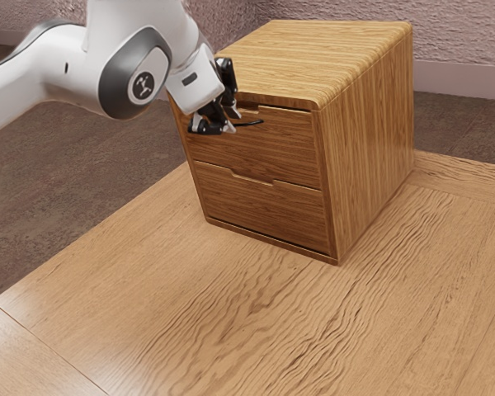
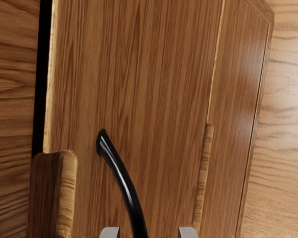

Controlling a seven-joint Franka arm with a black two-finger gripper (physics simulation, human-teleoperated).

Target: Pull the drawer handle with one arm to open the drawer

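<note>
A wooden cabinet (image 1: 363,124) with two drawers stands on the table. The top drawer (image 1: 280,153) carries a thin black curved handle (image 1: 249,124), and its front sits about level with the lower drawer (image 1: 264,206). My gripper (image 1: 214,122) is at the end of the handle toward the exterior view's left, right against the drawer front. In the wrist view the handle (image 2: 119,178) runs down between my two grey fingertips (image 2: 109,232), which stand apart on either side of it without pinching it. The gripper (image 2: 148,233) is open.
The cabinet rests toward the back of a wide wooden table (image 1: 231,330), with bare tabletop in front of the drawers. Dark floor (image 1: 82,173) lies beyond the table edge at the exterior view's left. A rough wall (image 1: 470,33) stands behind.
</note>
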